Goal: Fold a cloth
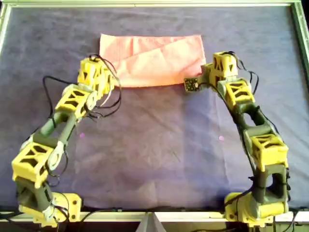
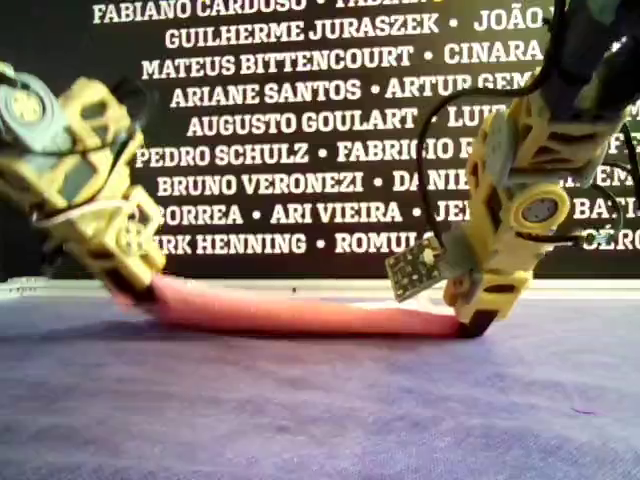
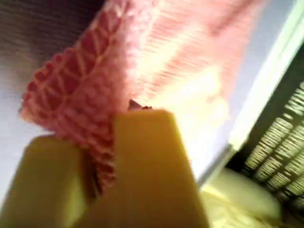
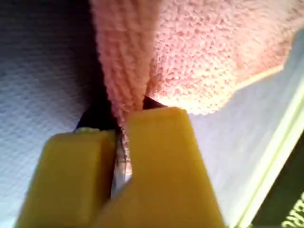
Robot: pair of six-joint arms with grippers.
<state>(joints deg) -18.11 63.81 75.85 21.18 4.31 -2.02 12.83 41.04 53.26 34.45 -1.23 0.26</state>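
Left gripper (image 1: 110, 83) clamped on the cloth (image 1: 152, 59) at its near-left corner in the overhead view; right gripper (image 1: 205, 77) pinching the near-right corner. Long axis running between both jaws, parallel to the table's (image 1: 159, 145) far edge. Salmon pink, ribbed, already doubled over, faintly creased.
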